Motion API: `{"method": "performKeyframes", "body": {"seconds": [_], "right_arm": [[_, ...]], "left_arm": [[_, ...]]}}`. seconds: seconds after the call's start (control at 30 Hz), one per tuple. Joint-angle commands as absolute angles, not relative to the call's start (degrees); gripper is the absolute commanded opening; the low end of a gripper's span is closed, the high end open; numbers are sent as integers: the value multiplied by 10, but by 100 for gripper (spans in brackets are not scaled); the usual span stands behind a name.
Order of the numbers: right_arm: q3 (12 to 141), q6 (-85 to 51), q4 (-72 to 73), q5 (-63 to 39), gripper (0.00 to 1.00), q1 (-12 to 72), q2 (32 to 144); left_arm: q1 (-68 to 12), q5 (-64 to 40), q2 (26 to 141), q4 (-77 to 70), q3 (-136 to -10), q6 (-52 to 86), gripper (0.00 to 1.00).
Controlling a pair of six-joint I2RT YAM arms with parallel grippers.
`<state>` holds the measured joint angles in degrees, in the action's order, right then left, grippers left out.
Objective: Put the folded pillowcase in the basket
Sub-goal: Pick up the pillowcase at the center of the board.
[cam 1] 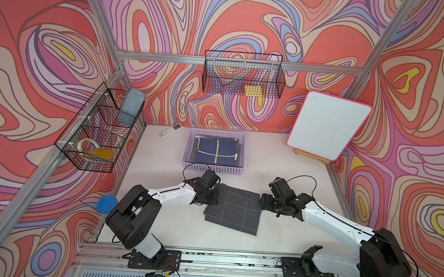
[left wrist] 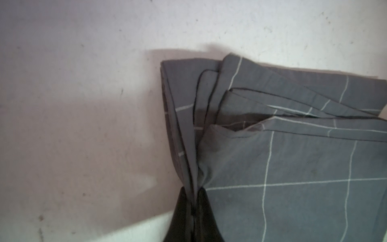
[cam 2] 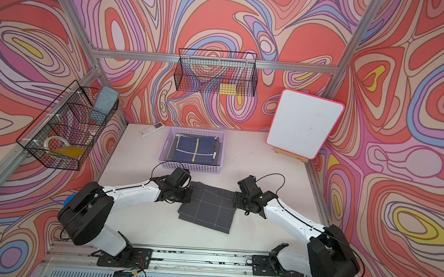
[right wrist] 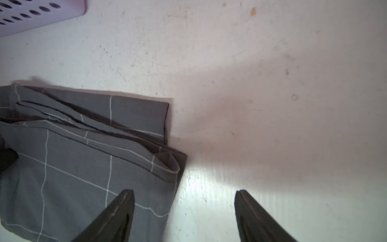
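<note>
Left gripper point(left wrist: 193, 191) pinches grey pillowcase point(left wrist: 293, 159); right gripper point(right wrist: 184, 191) spread; lilac basket point(cam 1: 213, 168) holds navy cloth point(cam 1: 209, 151).

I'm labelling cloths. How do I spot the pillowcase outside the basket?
On the white tabletop, find the shallow lilac plastic basket at the back. In front of it lies the folded dark grey cloth with white grid lines; the basket's top cloth is navy with a yellow stripe.
</note>
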<state>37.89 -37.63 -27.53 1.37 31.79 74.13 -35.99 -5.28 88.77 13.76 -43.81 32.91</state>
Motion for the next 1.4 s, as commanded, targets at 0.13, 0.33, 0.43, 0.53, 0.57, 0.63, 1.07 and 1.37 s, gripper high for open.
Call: {"method": "performKeyframes", "body": {"seconds": [0.13, 0.33, 0.43, 0.53, 0.57, 0.63, 1.07, 1.37], "right_arm": [[399, -367, -196, -49, 70, 315, 823], [410, -369, -169, -59, 65, 315, 860], [418, -369, -160, -67, 60, 315, 879], [423, -370, -148, -71, 53, 315, 894], [424, -372, -146, -73, 52, 315, 897], [426, -373, -137, -75, 45, 315, 905], [423, -369, -98, -115, 0, 315, 918], [416, -341, -92, -109, 0, 315, 849]], "left_arm": [[-348, -40, 856, 127, -404, 343, 0], [-347, -42, 852, 122, -400, 341, 0], [-346, -44, 853, 120, -400, 341, 0], [-347, -46, 854, 116, -397, 341, 0], [-345, -46, 856, 116, -397, 341, 0], [-345, -48, 855, 110, -393, 343, 0], [-344, -60, 852, 76, -374, 354, 0], [-340, -69, 800, 61, -359, 358, 0]]}}
